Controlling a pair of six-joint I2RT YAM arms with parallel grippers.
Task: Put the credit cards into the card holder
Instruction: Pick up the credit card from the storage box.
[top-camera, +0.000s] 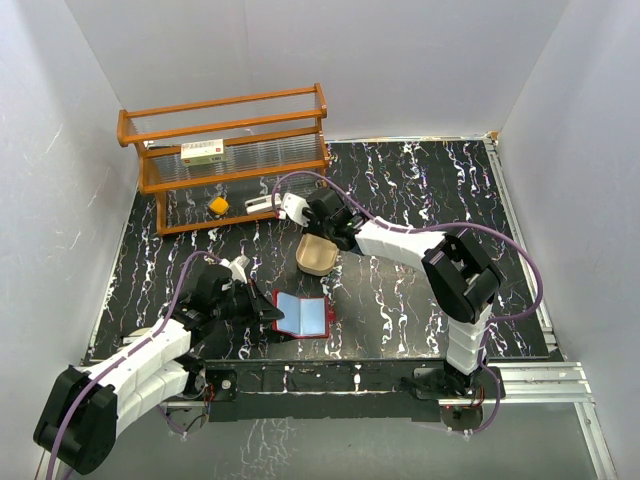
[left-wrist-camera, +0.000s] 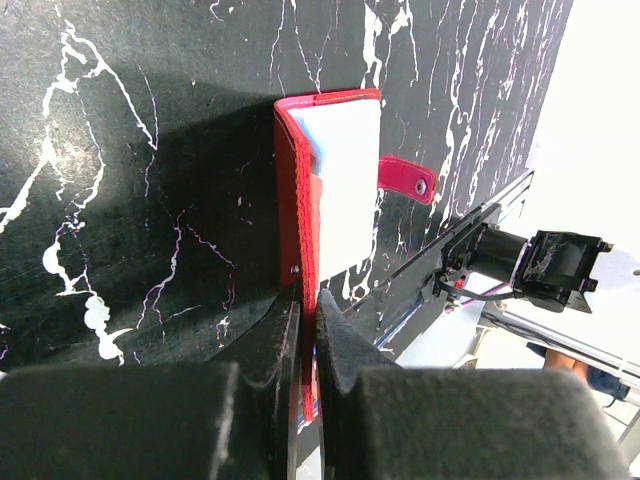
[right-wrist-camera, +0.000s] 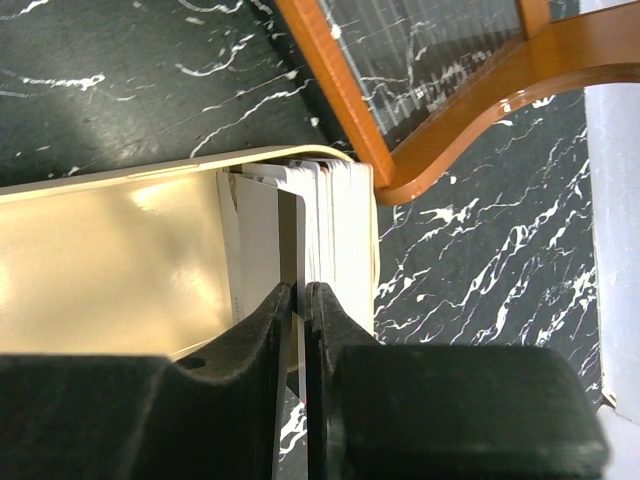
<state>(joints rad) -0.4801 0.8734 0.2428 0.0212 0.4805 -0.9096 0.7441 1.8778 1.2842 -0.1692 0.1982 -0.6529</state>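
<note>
- The left pincer (left-wrist-camera: 308, 335) is seen clamped almost fully shut on the near edge of the card holder (left-wrist-camera: 345, 150), with the red cover pinched between its two black fingers.
- The card holder is laid open on the black marbled counter (top-camera: 420, 180), near its front edge. The pale inner pockets are turned upward and the snap tab (left-wrist-camera: 410, 181) is stretched out to one side.
- The right pincer (right-wrist-camera: 300, 310) is closed down to a narrow slit. One thin card from the credit cards (right-wrist-camera: 340, 230) is gripped by its edge between the fingers.
- The credit cards are stood on edge, packed together against one end of the tan tray (right-wrist-camera: 110, 260).
- The tray is placed near the middle of the counter, beside the foot of a wooden rack (top-camera: 225, 150).
- A white red-labelled box (top-camera: 203, 152) is held on the rack.
</note>
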